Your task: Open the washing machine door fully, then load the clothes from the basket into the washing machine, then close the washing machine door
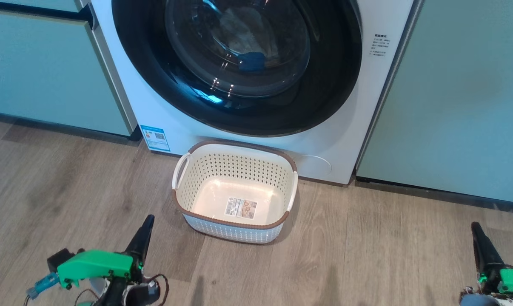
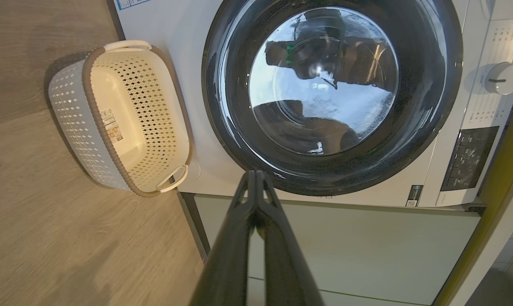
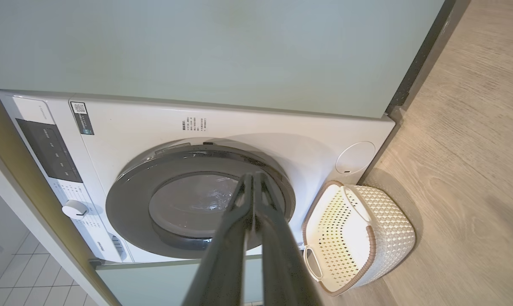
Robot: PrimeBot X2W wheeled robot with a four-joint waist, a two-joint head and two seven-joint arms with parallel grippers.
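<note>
The glossy black washing machine door (image 1: 239, 63) lies flat against the white washing machine (image 1: 350, 140). Behind its glass, pale clothes (image 1: 248, 36) with a blue part rest in the drum. The cream basket (image 1: 235, 191) stands on the floor before the washer with nothing in it, its label sticker showing. Low at the left, my left gripper (image 1: 148, 219) is shut on nothing, well clear of the basket. My right gripper (image 1: 475, 225), low at the right, is shut too. The door (image 2: 329, 93) and basket (image 2: 124, 114) appear in the left wrist view, and both door (image 3: 197, 199) and basket (image 3: 358, 238) in the right wrist view.
Pale green cabinets (image 1: 48, 68) flank the washer on the left, and another cabinet (image 1: 460, 97) on the right. The wood floor (image 1: 367, 255) stretches between my grippers and the basket. The washer's control panel and knob (image 2: 503, 78) sit beside the door.
</note>
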